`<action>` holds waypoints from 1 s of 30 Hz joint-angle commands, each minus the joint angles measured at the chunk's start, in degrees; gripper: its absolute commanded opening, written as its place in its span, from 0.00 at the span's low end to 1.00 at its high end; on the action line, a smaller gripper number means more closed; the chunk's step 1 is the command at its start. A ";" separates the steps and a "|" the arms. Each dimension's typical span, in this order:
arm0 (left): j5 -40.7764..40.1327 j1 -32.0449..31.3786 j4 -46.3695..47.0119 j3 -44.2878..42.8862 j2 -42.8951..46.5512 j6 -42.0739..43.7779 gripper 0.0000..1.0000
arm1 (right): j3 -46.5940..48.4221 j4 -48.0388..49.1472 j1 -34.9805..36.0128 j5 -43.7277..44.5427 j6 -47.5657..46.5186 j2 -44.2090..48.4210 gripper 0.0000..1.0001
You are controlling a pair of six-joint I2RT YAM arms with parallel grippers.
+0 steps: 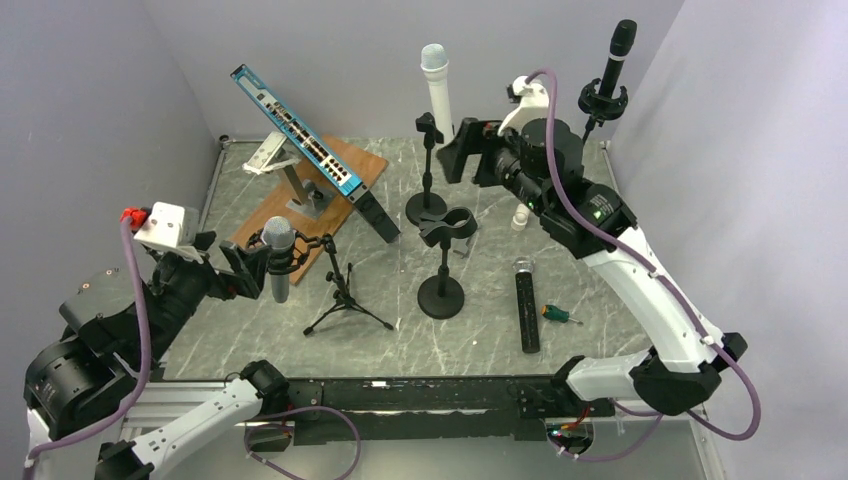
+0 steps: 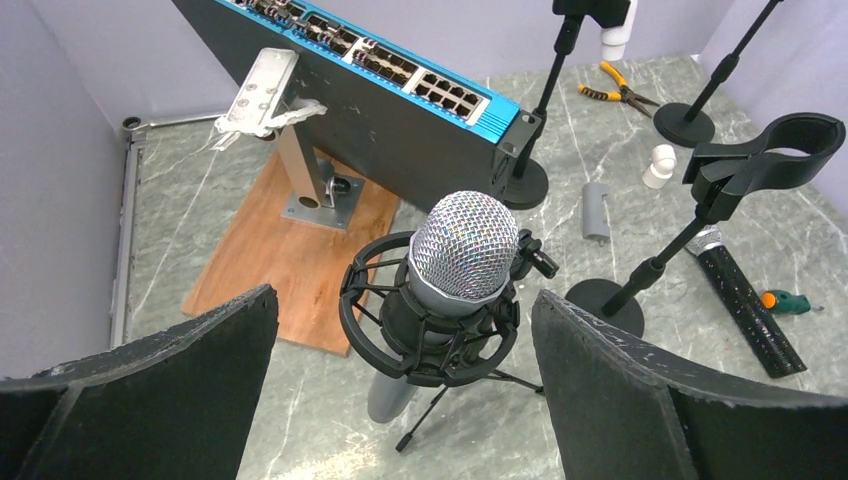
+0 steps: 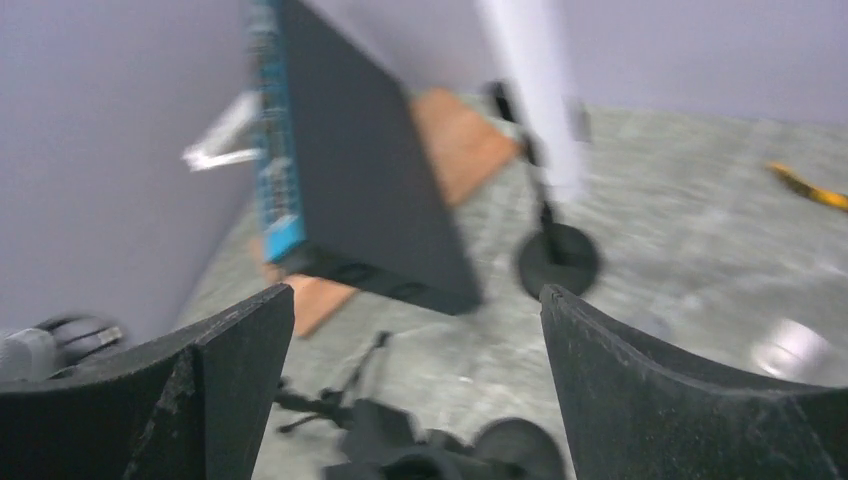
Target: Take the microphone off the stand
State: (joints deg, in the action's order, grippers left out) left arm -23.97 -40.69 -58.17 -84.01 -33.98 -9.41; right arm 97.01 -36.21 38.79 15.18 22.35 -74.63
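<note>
A silver-grilled microphone (image 2: 465,245) sits upright in a black shock mount (image 2: 352,300) on a small tripod stand (image 1: 345,300) at the near left of the table. The left gripper (image 2: 405,295) hovers level with it, its padded fingers spread wide on either side of the grille and touching nothing. The right gripper (image 3: 415,290) hangs at the back near a white microphone (image 1: 437,85) on its own stand, its fingers also spread and holding nothing; its wrist view is blurred. The step in hand looks like the right arm's approach. To do it well, the fingers should likely close on the microphone body rather than the round grille. The pull should probably run straight along the microphone's axis, since the stand could tip. The surface is a grey marbled tabletop (image 1: 600,280), enclosed by plain pale walls. Also on it are a blue-faced network switch (image 1: 300,130) propped over a wooden board (image 1: 265,225), an empty clip stand (image 1: 445,265), a black microphone (image 1: 526,305) lying flat and a small screwdriver (image 1: 560,314).
</note>
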 commanded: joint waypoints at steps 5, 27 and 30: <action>-0.39 -0.11 5.32 2.66 6.40 -4.70 0.99 | -4.77 26.19 13.27 -20.79 1.11 -1.11 1.00; -4.02 -0.18 1.68 3.46 12.08 -8.00 0.99 | 7.16 34.37 33.68 -6.08 -3.45 -24.43 0.80; -3.92 -0.17 1.75 3.41 12.33 -7.94 0.99 | 8.01 33.35 34.19 -3.87 -3.87 -25.31 0.70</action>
State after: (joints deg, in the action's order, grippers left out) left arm -26.87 -40.69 -56.75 -80.16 -22.20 -16.45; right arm 101.27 -6.37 72.38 5.85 20.29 -99.46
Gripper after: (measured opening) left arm 0.992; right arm 0.743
